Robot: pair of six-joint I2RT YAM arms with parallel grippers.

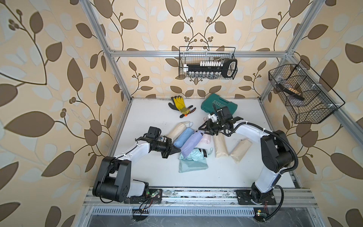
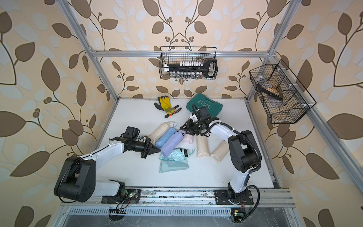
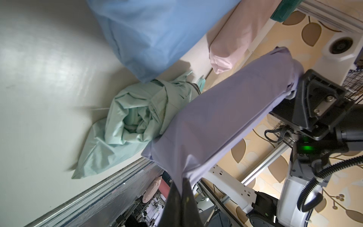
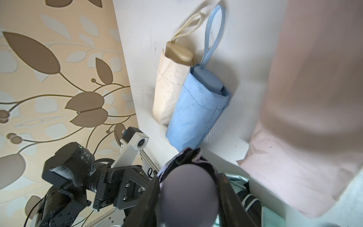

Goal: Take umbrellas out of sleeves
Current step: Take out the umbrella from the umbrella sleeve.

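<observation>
The lilac sleeve (image 1: 191,143) with its umbrella inside hangs slantwise between my two grippers, above the pile. At its lower closed end my left gripper (image 1: 179,150) (image 3: 183,182) is shut on the pinched fabric. At the upper end my right gripper (image 1: 201,130) (image 4: 188,176) is shut on the umbrella's rounded lilac handle (image 4: 188,190). Under the lilac sleeve (image 3: 216,118) a crinkled mint umbrella (image 1: 196,154) lies on its flat mint sleeve (image 1: 192,167). Blue (image 1: 183,135), beige (image 1: 175,130) and pink (image 1: 206,138) sleeved umbrellas lie alongside.
Two more beige sleeved umbrellas (image 1: 221,146) (image 1: 240,150) lie to the right. At the back of the table are yellow-black gloves (image 1: 181,107) and a green case (image 1: 218,104). Wire baskets (image 1: 208,62) (image 1: 302,94) hang on the frame.
</observation>
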